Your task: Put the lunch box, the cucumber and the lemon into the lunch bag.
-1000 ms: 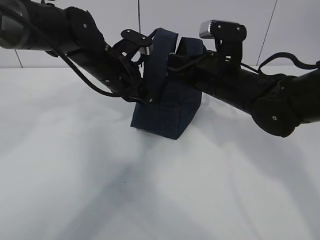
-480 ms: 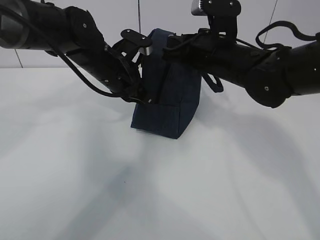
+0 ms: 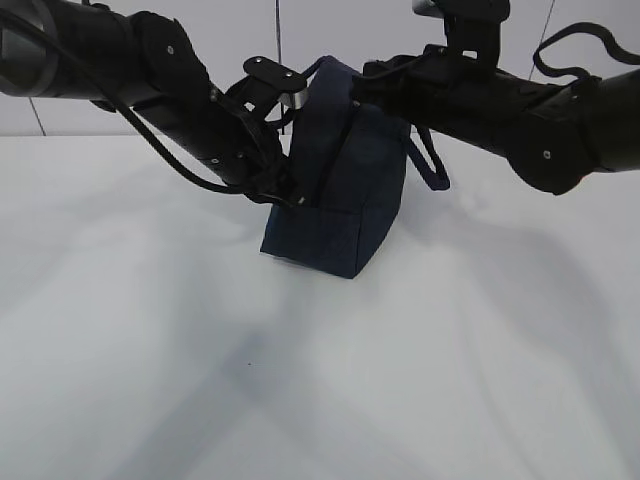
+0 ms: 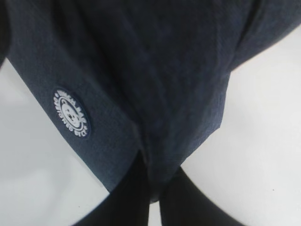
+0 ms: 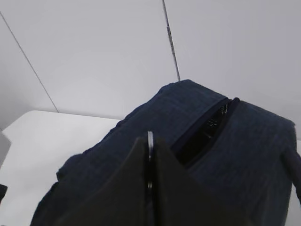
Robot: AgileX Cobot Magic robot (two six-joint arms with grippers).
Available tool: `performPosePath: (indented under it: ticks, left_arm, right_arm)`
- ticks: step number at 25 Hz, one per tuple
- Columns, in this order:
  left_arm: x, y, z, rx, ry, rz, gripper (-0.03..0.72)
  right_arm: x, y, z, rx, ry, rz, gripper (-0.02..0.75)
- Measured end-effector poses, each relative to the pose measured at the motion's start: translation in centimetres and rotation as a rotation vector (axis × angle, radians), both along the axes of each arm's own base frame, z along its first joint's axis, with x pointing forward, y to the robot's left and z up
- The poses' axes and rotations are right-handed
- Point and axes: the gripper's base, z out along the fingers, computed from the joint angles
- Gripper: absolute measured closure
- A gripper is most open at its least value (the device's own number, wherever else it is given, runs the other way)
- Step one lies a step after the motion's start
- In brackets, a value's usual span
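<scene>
White table (image 3: 150,380), pale panelled wall (image 3: 230,40) behind.

Bright, even lighting from above. Soft, broad grey shadows across the white worktop (image 3: 300,400) under both arms. No glare. Slightly grainy from outside; soft and out of focus up close on the dark bag (image 4: 155,70), black arms with visible detail.

The lunch bag (image 3: 335,210) is dark navy with a white round logo (image 4: 71,113), on a white table (image 3: 150,380).
</scene>
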Motion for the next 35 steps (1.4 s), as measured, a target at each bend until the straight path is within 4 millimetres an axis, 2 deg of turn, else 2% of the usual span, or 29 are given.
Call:
performPosePath:
  ticks: [11, 22, 35]
  left_arm:
    - [0.0, 0.0, 0.0, 0.0, 0.0, 0.0, 0.688]
    - [0.0, 0.0, 0.0, 0.001, 0.003, -0.002, 0.689]
    - [-0.6, 0.1, -0.2, 0.017, 0.068, -0.027, 0.69]
  right_arm:
    - [2.9, 0.2, 1.5, 0.007, 0.039, -0.056, 0.731]
    - [7.2, -1.1, 1.2, -0.018, 0.135, -0.146, 0.731]
    - [9.7, -0.9, 1.5, -0.038, 0.206, -0.183, 0.731]
